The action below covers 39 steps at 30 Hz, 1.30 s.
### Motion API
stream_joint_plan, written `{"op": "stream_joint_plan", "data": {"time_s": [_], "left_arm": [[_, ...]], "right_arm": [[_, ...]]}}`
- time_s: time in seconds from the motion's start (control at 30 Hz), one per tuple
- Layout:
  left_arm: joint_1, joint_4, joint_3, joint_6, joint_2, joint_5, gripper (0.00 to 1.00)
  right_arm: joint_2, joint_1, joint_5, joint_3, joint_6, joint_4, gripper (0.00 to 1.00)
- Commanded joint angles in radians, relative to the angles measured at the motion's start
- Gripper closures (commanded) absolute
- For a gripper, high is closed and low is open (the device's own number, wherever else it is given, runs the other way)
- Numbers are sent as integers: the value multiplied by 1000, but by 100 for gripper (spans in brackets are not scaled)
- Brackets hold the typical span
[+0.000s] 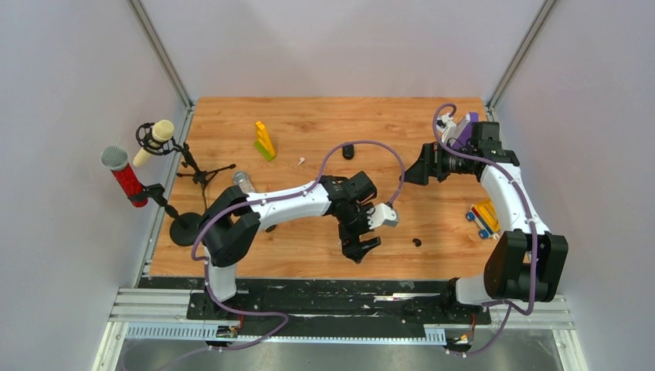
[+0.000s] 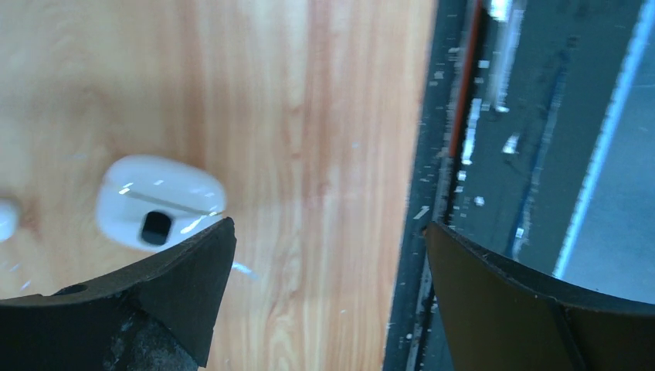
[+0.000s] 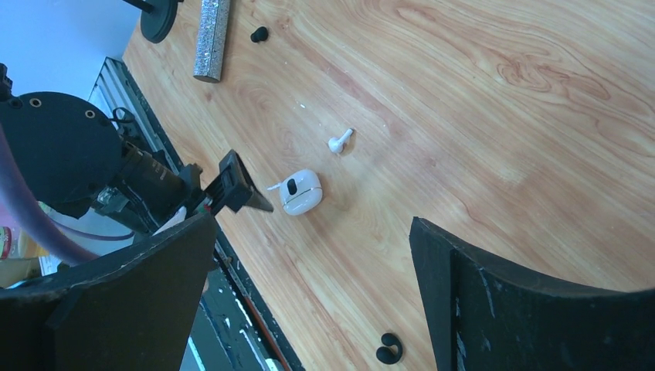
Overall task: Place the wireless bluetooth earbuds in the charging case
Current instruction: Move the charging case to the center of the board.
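White earbud (image 3: pixel 338 141) lies on the table (image 3: pixel 479 93), near the white charging case (image 3: pixel 301 192). 1 black earbud (image 3: pixel 388 349) lies well apart, by the table's edge. Left gripper (image 2: pixel 330 230): jaws wide open, empty, beside the case. Right gripper (image 3: pixel 313 224): jaws wide open, empty.

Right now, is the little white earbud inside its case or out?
Out. The white earbud lies on the table, a little apart from the white case.
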Motion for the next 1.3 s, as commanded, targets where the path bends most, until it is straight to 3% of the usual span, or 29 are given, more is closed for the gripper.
{"op": "stream_joint_plan", "data": {"time_s": [0.0, 0.1, 0.37, 0.9, 1.27], "left_arm": [[25, 79, -19, -62, -63, -190, 0], [40, 73, -13, -86, -26, -253, 0], [50, 84, -19, -104, 18, -238, 0], [33, 10, 35, -113, 110, 55, 0], [-2, 6, 66, -99, 96, 121, 0]], "right_arm": [[-26, -13, -34, 19, -38, -9, 0], [-26, -18, -49, 18, -39, -8, 0], [-9, -33, -64, 13, -35, -8, 0], [-18, -88, -97, 24, -24, -10, 0], [-25, -119, -111, 29, -29, -23, 0]]}}
